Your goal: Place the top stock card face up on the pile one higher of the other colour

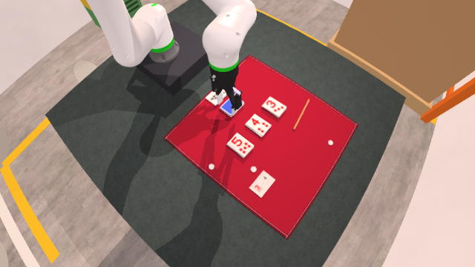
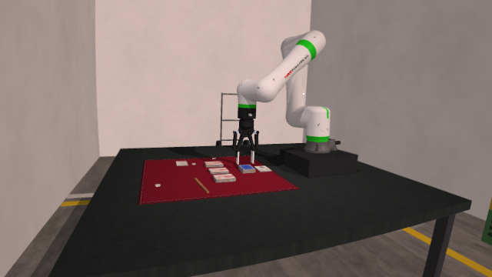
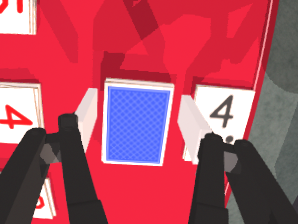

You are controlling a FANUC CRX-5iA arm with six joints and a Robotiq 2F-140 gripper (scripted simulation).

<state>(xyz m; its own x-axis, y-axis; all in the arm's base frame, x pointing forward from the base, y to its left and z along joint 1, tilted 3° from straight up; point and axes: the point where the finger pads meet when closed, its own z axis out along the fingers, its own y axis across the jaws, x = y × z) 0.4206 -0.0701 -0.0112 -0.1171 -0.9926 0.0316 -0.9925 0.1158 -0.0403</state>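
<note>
The face-down stock (image 1: pixel 230 107), with a blue back, lies near the far edge of the red card cloth (image 1: pixel 267 148). It also shows in the wrist view (image 3: pixel 136 124). My gripper (image 1: pixel 228 101) is low over the stock, one finger on each long side. In the wrist view the gripper (image 3: pixel 136 116) is half open, with small gaps between the pads and the card. Beside the stock lies the waste, a face-up black 4 (image 3: pixel 222 112). Three piles run in a row: a red 3 (image 1: pixel 274 107), a red 4 (image 1: pixel 258 124) and a red 5 (image 1: pixel 240 144).
A wooden stick (image 1: pixel 301 114) lies right of the piles. White chips lie on the cloth (image 1: pixel 333 141) (image 1: pixel 253 169) (image 1: pixel 211 166). A single face-up red 3 card (image 1: pixel 262 184) lies near the front edge. The robot base block (image 1: pixel 174 70) stands behind the cloth.
</note>
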